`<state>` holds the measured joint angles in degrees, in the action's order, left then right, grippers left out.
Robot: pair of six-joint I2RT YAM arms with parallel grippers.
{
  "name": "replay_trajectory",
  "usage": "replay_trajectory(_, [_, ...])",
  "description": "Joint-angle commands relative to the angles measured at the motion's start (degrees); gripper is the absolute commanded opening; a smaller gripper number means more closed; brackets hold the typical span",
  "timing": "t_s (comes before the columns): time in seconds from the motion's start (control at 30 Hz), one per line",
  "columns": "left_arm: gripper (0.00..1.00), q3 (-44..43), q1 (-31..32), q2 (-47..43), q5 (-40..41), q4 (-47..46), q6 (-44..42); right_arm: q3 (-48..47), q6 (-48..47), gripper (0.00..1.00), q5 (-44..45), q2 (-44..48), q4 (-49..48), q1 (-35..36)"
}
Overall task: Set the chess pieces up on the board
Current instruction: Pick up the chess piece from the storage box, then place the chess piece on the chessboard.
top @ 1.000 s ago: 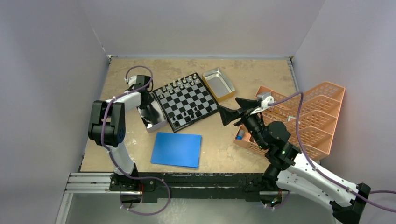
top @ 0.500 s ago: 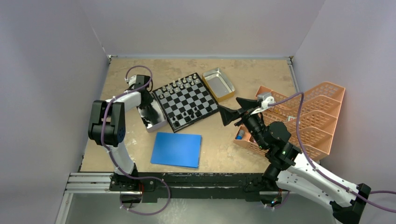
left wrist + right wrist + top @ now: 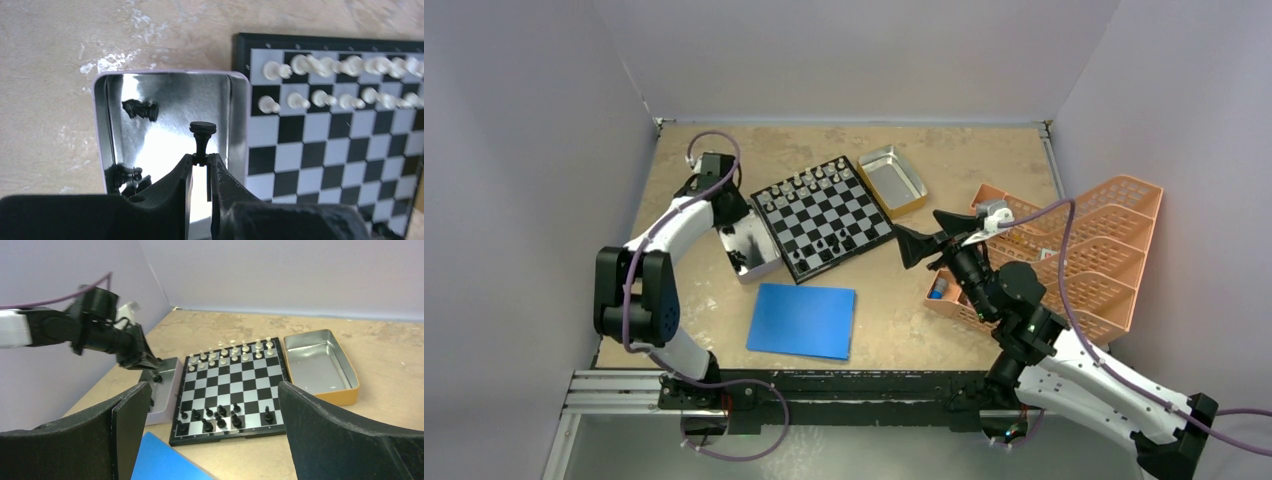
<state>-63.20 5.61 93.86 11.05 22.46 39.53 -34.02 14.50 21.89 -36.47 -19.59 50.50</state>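
Left jaws pinch black piece [image 3: 202, 129] — slim, disc-topped.

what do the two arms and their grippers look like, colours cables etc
Both the left arm and right arm have white links with black joint housings, and a purple cable runs along each. The left gripper and right gripper have plain black, wedge-shaped fingers. A small green light shows on the right arm.

The board [image 3: 292, 127] runs off the right edge.
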Motion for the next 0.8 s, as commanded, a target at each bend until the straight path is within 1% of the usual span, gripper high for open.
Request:
replay_trajectory(0.0, [0.04,0.9,-0.5,-7.9,-8.0,1.9,-5.0,-0.6,0.7,0.99,5.5,-2.9,-0.6,-0.1])
replay_trajectory(0.17, [0.03,0.6,-0.5,-11.9,-18.9,4.0,-12.1,-1.8,-2.4,0.99,1.2,-5.3,-1.1,-0.1])
replay_trajectory(0.2, [0.00,-0.9,-0.4,-12.2,-24.9,6.3,-17.8,0.9,-7.5,0.97,-3.7,-5.2,-3.8,-0.1])
replay_trajectory(0.27, [0.00,-1.9,-0.4,-12.3,-28.4,8.1,-19.8,3.4,-14.6,0.98,-10.3,-5.8,-6.4,-0.1])
replay_trajectory(0.3, [0.00,-1.9,-0.4,-12.4,-30.5,8.3,-20.7,4.1,-16.3,0.98,-11.1,-6.3,-7.0,-0.1])
replay_trajectory(0.37, [0.00,-1.8,-0.3,-12.7,-36.1,8.2,-22.0,5.0,-17.2,0.99,-12.1,-7.8,-8.3,-0.1])
replay_trajectory(0.47, [0.00,-2.4,0.2,-12.1,-41.5,9.4,-24.1,4.0,-17.0,0.97,-14.7,-11.1,-9.2,-0.1])
replay_trajectory(0.57, [0.00,-4.4,1.8,-10.2,-43.0,13.3,-26.8,2.5,-14.1,0.95,-16.8,-13.9,-9.2,-0.1])
replay_trajectory(0.63, [0.00,-5.6,3.4,-9.5,-42.8,16.1,-28.8,3.1,-12.9,0.94,-18.4,-14.8,-11.1,-0.1])
replay_trajectory(0.73, [0.00,-5.9,6.4,-9.5,-43.6,18.4,-30.9,5.1,-17.7,0.95,-21.0,-16.6,-15.4,-0.1])
replay_trajectory(0.77, [0.00,-6.1,7.6,-9.6,-43.6,19.0,-31.1,5.4,-21.2,0.95,-22.8,-17.7,-16.2,-0.1])
